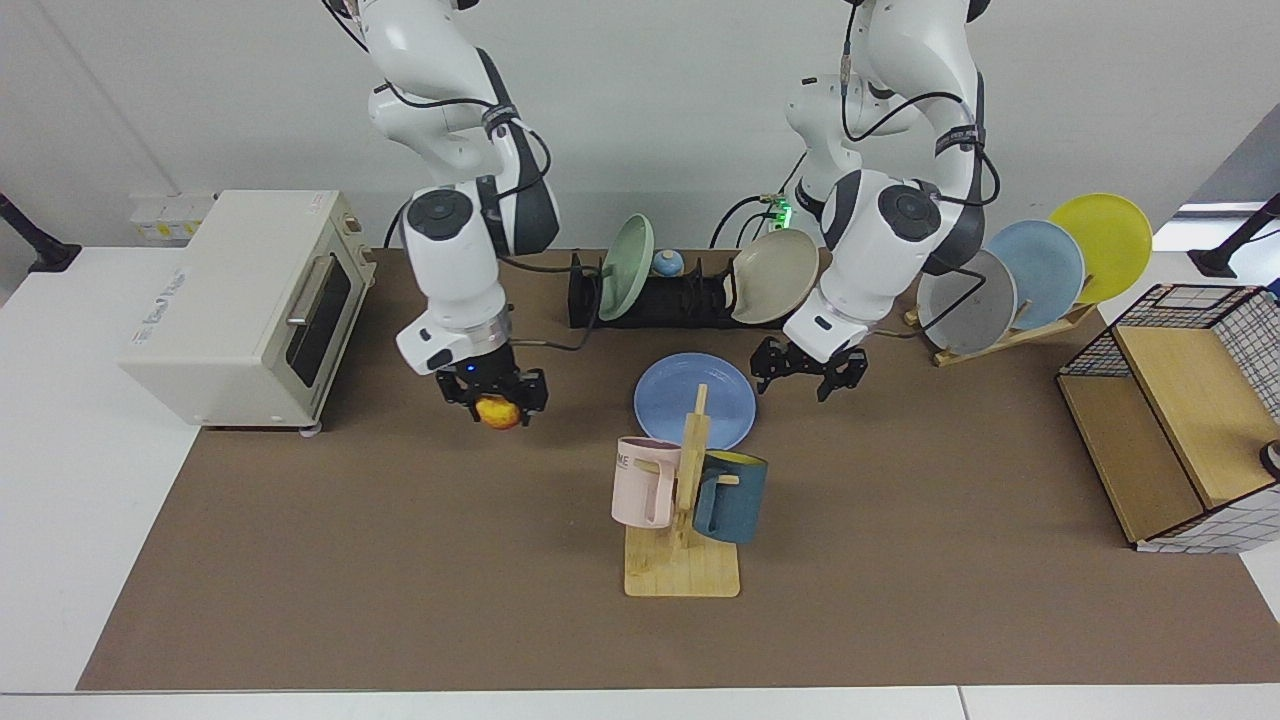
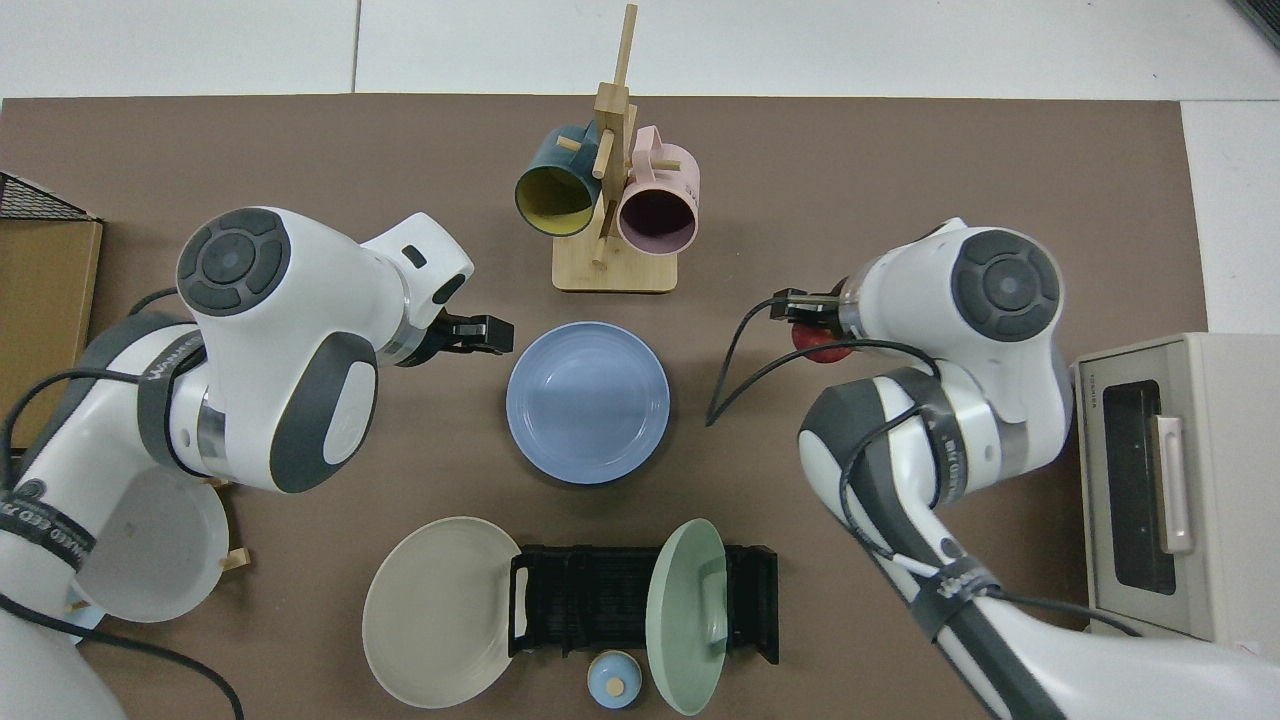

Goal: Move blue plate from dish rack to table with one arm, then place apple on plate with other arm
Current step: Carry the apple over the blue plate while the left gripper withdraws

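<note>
The blue plate (image 1: 695, 398) (image 2: 587, 402) lies flat on the table (image 1: 400, 560), just in front of the black dish rack (image 1: 680, 296) (image 2: 600, 600). My left gripper (image 1: 808, 376) (image 2: 484, 334) hovers open beside the plate's rim, a small gap away from it, holding nothing. On the other side of the plate, my right gripper (image 1: 497, 408) (image 2: 815, 322) is shut on the red and yellow apple (image 1: 497, 411) (image 2: 822, 342) and holds it above the mat. In the top view the arm's wrist hides most of the apple.
A wooden mug stand (image 1: 685, 520) with a pink and a dark blue mug stands right in front of the plate. A green plate (image 1: 626, 266) and a beige plate (image 1: 775, 276) sit in the dish rack. A toaster oven (image 1: 240, 300), a slanted plate rack (image 1: 1040, 270) and a wire basket (image 1: 1180, 410) line the sides.
</note>
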